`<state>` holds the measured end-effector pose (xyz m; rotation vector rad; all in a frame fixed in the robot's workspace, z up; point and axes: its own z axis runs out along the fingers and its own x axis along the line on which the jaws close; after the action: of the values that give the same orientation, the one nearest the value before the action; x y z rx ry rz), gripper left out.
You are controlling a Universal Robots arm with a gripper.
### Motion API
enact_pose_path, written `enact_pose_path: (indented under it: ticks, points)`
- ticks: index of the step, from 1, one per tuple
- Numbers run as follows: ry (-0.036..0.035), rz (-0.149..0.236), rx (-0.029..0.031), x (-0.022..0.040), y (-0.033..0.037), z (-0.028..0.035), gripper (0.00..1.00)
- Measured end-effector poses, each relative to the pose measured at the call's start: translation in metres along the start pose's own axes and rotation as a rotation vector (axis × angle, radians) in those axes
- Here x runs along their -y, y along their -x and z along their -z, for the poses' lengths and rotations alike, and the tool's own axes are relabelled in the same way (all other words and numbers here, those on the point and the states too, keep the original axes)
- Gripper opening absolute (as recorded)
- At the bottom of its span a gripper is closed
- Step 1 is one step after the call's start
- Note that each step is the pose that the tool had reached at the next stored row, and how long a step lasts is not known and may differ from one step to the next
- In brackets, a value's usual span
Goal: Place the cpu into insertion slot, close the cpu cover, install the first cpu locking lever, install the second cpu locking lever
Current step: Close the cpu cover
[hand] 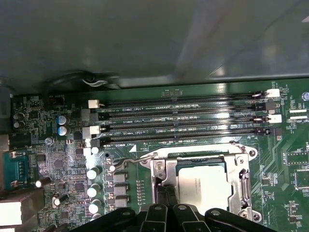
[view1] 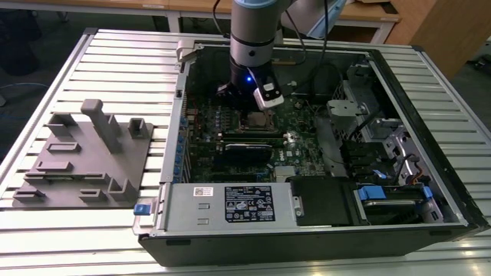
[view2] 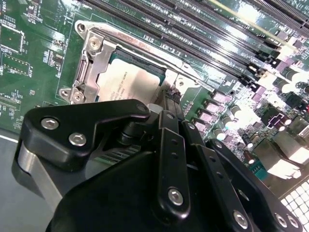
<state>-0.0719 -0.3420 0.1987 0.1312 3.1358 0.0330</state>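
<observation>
Silver-grey square metal-topped cpu sits beneath the thin silver cpu cover; the black gripper, fingers closed on nothing, should press squarely at its edge.

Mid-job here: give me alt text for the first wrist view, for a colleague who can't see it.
The cpu lies flat inside the silver cpu cover on the green circuit board, with the black gripper right at the cover's edge. Four long black memory slots run alongside the cover.
</observation>
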Motion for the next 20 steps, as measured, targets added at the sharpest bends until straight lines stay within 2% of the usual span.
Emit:
enact_pose_path:
  ticks: [8, 20]
  points:
    - [0.0016, 0.000, 0.0010, -0.0002, 0.0000, -0.0001, 0.11]
    - [0.0002, 0.000, 0.0002, -0.0005, -0.0001, 0.0218, 0.11]
